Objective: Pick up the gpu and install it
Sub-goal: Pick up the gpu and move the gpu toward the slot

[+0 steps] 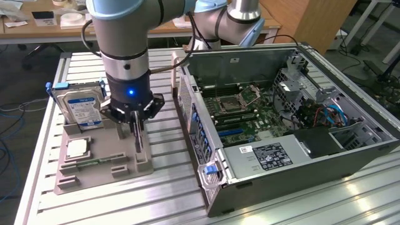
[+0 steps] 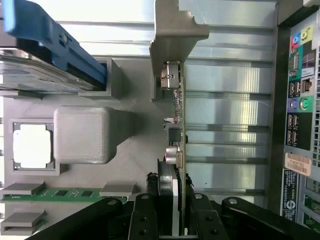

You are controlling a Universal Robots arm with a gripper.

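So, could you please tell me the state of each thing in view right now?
gripper: shut on the gpu, just above the holder.
gpu: upright, held in the gripper, lifted out just above its holder slot.
hard drive: upright in its slot.
CPU: flat in its recess.
memory stick: lying in its slot.
case: on its side, open, motherboard exposed.

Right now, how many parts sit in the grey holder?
3: hard drive at far end, processor midway, memory stick nearest the camera.
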